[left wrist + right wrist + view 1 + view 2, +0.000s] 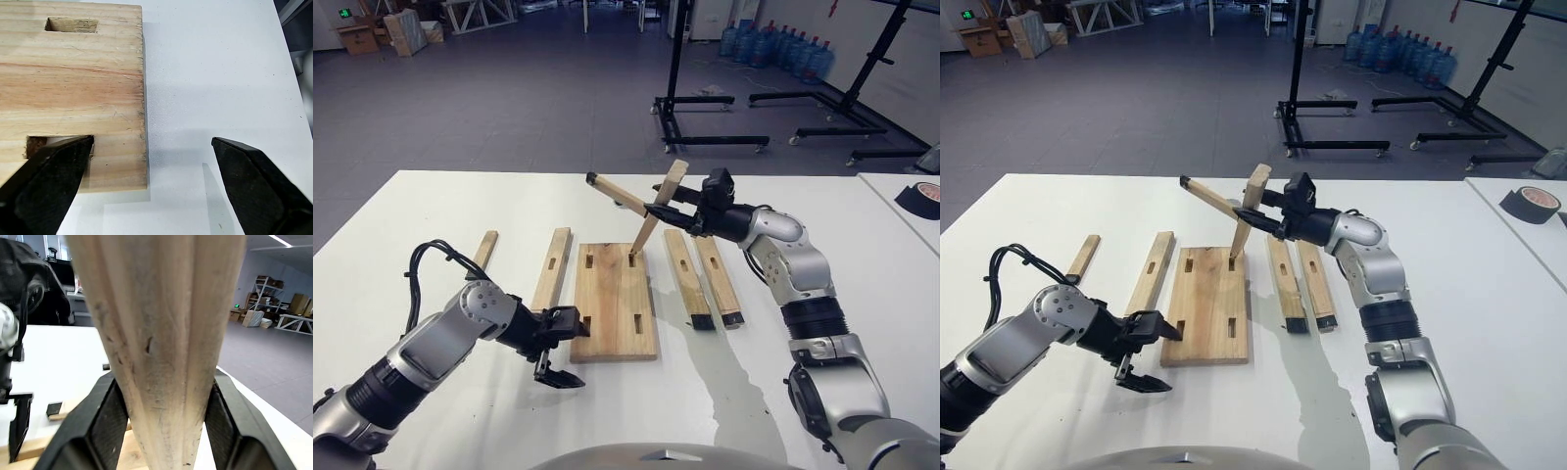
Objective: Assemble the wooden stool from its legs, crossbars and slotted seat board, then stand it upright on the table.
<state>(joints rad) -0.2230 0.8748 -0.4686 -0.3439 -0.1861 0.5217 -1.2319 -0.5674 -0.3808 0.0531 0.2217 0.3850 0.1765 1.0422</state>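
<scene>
The slotted seat board lies flat mid-table. A wooden leg leans with its lower end at the board's far right slot, and a crossbar juts from it to the left. My right gripper is shut on this leg partway up; the right wrist view has the leg clamped between both fingers. My left gripper is open at the board's near left corner. In the left wrist view one of its fingers overlaps the board by a slot; the other is over bare table.
Two legs lie right of the board. A slotted bar and a short bar lie to its left. A black tape roll rests on the neighbouring table. Black stands are on the floor beyond.
</scene>
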